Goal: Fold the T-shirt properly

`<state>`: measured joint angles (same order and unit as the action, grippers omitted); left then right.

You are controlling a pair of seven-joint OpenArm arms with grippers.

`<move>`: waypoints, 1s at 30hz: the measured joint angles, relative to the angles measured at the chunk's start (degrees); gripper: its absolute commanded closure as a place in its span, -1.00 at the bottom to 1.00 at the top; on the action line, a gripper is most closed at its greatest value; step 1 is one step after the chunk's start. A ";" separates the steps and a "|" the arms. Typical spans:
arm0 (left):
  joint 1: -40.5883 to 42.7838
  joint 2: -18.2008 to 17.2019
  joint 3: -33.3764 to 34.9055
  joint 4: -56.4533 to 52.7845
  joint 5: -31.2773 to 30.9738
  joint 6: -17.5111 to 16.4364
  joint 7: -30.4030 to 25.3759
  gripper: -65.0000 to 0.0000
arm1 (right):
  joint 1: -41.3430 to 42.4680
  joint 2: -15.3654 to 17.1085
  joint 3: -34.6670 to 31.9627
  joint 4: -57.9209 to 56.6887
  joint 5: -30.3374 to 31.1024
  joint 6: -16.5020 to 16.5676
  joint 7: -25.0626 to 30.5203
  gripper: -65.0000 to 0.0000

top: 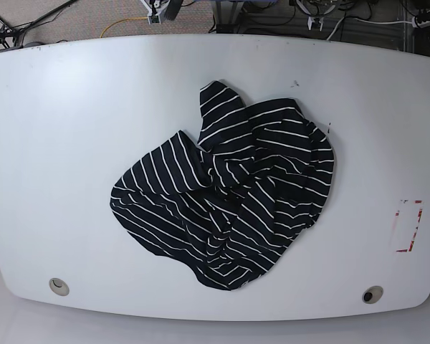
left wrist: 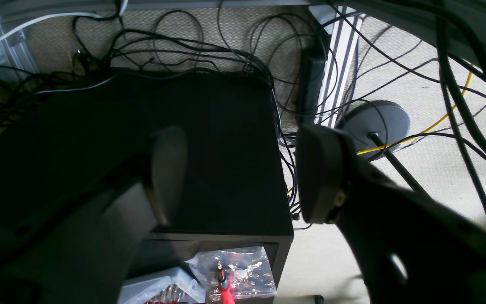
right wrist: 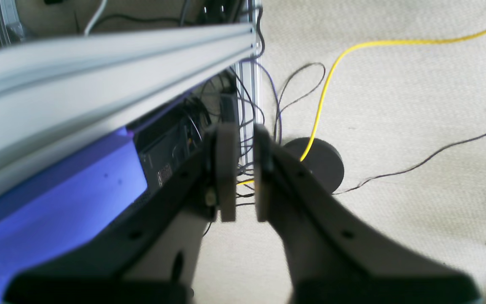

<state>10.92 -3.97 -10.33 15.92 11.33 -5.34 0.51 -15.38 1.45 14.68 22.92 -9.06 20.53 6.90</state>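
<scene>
table point(top: 64, 143): white, wide, rounded corners; fills most of the base view; neither arm shows over it.
T-shirt point(top: 229, 193): black with thin white stripes, lying crumpled in a loose heap on the table, a little right of the middle; folds bunched through the centre, one lobe reaching toward the far edge, a flatter part spread to the near left.
floor point(right wrist: 395, 126): pale carpet, seen in both wrist views, strewn with dark cables.
black box point(left wrist: 226, 160): dark, flat-topped, on the floor under the left wrist camera; clear bags of small parts at its near face.
rail point(right wrist: 99, 63): grey metal profile, blurred, crossing the upper left of the right wrist view.
round base point(left wrist: 378, 122): dark disc on the carpet with a thin rod rising from it.
yellow cable point(right wrist: 352, 46): curves across the carpet to the disc.
left tool point(left wrist: 243, 173): jaws well apart, nothing between them, hanging over the black box and carpet, away from the T-shirt.
right tool point(right wrist: 246, 169): jaws nearly together with a slim gap, holding nothing, above the carpet.
red mark point(top: 410, 226): small rectangle outline on the table's right side, apart from the T-shirt.
</scene>
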 measured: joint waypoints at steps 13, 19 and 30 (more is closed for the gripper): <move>6.75 0.04 -0.11 6.99 -0.50 -0.04 -7.30 -0.13 | -9.64 -2.58 0.22 16.52 0.11 -0.15 -1.62 0.80; 16.09 0.02 -0.13 23.06 -0.48 -0.04 -6.40 -0.13 | -17.05 -5.31 -0.09 31.26 -0.26 0.37 -6.25 0.80; 34.71 0.31 -0.15 53.88 -0.50 -0.28 -6.64 -0.13 | -31.52 -5.79 -0.07 52.54 -0.02 0.39 -6.86 0.80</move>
<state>45.63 -3.66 -10.48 69.80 10.83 -5.63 -6.13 -46.89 -4.34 14.61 75.46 -9.08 20.93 0.03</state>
